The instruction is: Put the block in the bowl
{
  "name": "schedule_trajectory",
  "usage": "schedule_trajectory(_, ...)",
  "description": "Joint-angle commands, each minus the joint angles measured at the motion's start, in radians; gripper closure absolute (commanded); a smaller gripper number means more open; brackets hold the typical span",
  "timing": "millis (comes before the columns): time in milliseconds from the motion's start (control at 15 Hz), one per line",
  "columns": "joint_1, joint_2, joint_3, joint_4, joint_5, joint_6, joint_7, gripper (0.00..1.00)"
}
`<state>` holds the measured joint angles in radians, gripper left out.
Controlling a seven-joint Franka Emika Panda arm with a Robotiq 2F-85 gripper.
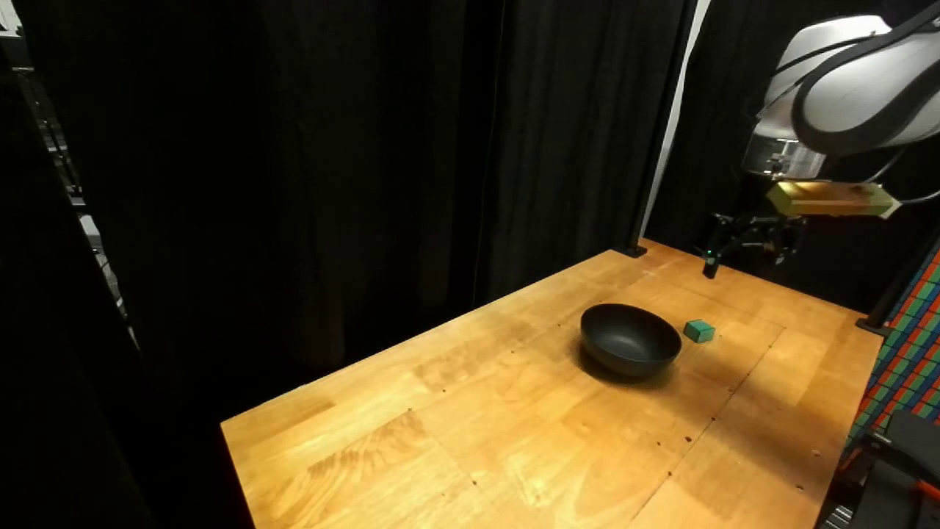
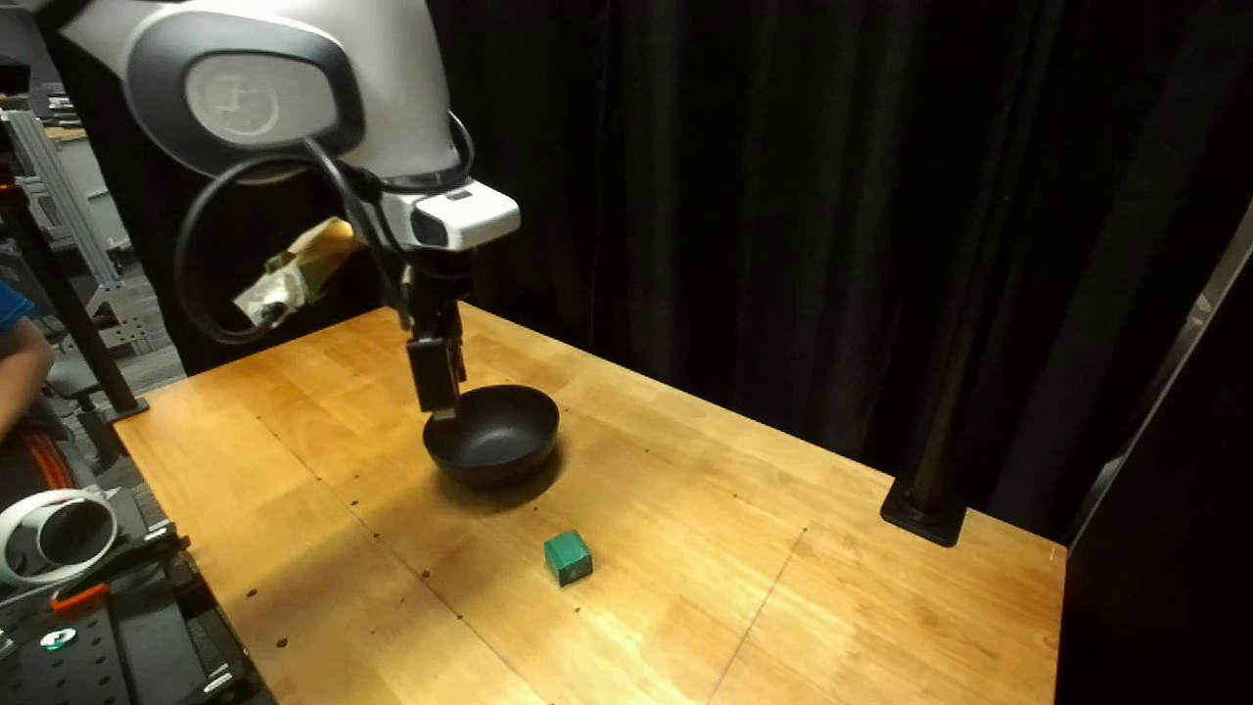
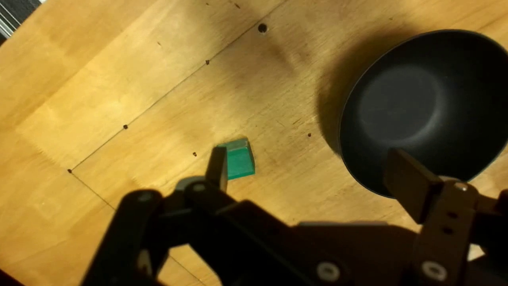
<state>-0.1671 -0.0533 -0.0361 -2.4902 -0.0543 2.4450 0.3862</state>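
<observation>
— Where do we place the block point(image 2: 568, 558)?
— On the worktop point(image 2: 675, 499); in an exterior view, we record the bowl point(image 2: 501, 439) at the block's eleven o'clock, apart.
— The claw point(image 3: 313, 176)?
— Above the worktop; in the wrist view we find it spread wide.

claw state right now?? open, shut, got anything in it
Claw: open wide, holding nothing; the green block sits on the table, beside the bowl.
</observation>
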Motion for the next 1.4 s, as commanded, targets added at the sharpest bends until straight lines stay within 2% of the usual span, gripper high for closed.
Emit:
schedule_trajectory(0,0.012,0.259,-0.042,0.198,0.036,0.005,-0.010,0.00)
schedule_trajectory(267,0.005,0.472,-0.077,0.366,0.108,-0.006,-0.036,0.00)
schedule_trajectory(533,-0.036,0.612,-0.067,0.507,0.171,-0.080,-0.182,0.00)
schedule_trajectory(800,-0.064,0.688,-0.086,0.600,0.142,-0.161,-0.296,0.00)
schedule_trajectory(1067,-0.102,0.720,-0.089,0.638,0.146,-0.218,-0.397,0.00)
schedule_trajectory(1133,-0.110,0.725,-0.085,0.640,0.149,-0.228,-0.421,0.25)
schedule_trajectory(1200,-0.120,0.731,-0.079,0.644,0.154,-0.242,-0.449,0.27)
schedule_trajectory(1333,-0.145,0.736,-0.056,0.643,0.170,-0.281,-0.527,0.44)
